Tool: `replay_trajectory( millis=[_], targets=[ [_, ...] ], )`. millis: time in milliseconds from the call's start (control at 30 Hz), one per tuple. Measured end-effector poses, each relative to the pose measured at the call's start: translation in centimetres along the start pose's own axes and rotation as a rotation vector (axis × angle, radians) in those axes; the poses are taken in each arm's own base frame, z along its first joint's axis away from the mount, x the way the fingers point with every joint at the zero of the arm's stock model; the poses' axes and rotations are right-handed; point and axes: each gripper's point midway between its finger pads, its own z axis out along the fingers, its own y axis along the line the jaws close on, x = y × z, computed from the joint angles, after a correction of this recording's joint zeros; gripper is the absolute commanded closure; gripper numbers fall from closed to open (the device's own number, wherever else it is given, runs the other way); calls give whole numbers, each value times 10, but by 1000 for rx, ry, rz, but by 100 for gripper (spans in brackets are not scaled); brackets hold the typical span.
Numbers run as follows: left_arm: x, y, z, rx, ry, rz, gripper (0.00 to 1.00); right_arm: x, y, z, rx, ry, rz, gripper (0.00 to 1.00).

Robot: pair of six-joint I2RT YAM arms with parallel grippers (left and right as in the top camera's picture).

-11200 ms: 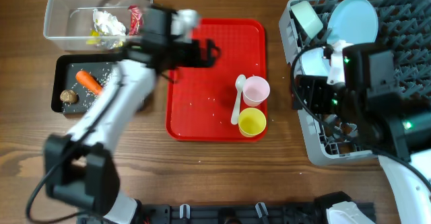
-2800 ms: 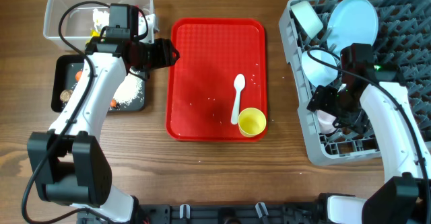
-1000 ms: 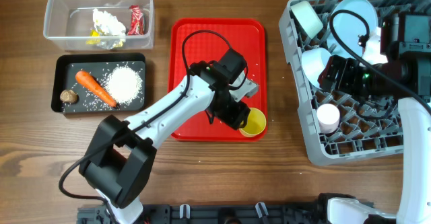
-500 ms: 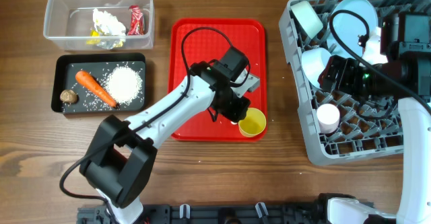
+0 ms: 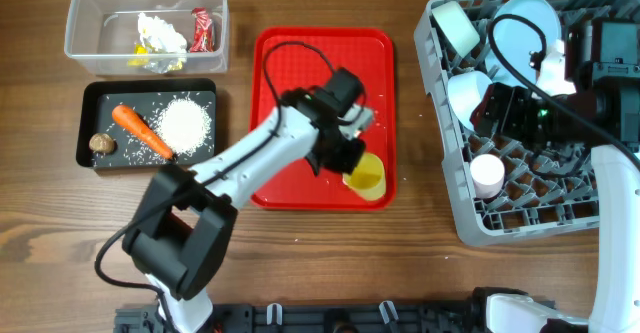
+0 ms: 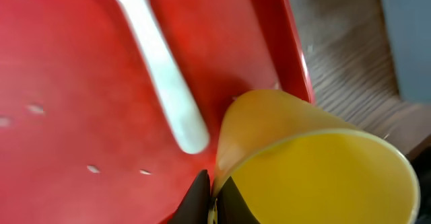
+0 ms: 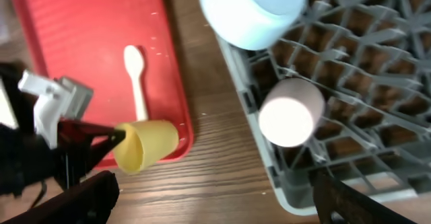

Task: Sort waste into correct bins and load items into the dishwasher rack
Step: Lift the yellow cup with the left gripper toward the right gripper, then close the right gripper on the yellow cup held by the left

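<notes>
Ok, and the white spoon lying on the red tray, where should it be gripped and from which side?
Grip the white spoon mid-handle, straight down from above, fingers closing across it. It lies flat on the red tray, and the handle is straight and narrow, the bowl end wider. The handle's tip lies close to the tilted yellow cup, so probably avoid that end.

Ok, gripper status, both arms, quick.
Left gripper: closed on the rim of the yellow cup, which is tilted over the red tray.
Right gripper: open, holding nothing.
</notes>
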Motion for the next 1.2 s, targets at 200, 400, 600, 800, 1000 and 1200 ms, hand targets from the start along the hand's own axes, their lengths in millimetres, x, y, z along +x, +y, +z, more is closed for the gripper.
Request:
replay_trajectory(
  millis=[200,400,600,800,1000,1200],
  targets=[
    [-39,24,-59,215,-149,-145,96,-14,45,-3,-215,-60,-147,5],
    [-63,54,-120,504,-299,-239,96,-27,99,-8,-448,-151,-328,5],
    [-65,47,-155,739,-342,-230,96,-26,150,13,-690,-197,-476,1],
    [-66,27,-177,891,-364,-152,96,-21,174,48,-876,-196,-497,0],
    [-66,18,-190,976,-378,-99,96,-20,188,53,-1041,-183,-508,0],
    [-64,15,-194,1007,-375,-89,96,-20,198,47,-1151,-164,-536,0]
  ],
)
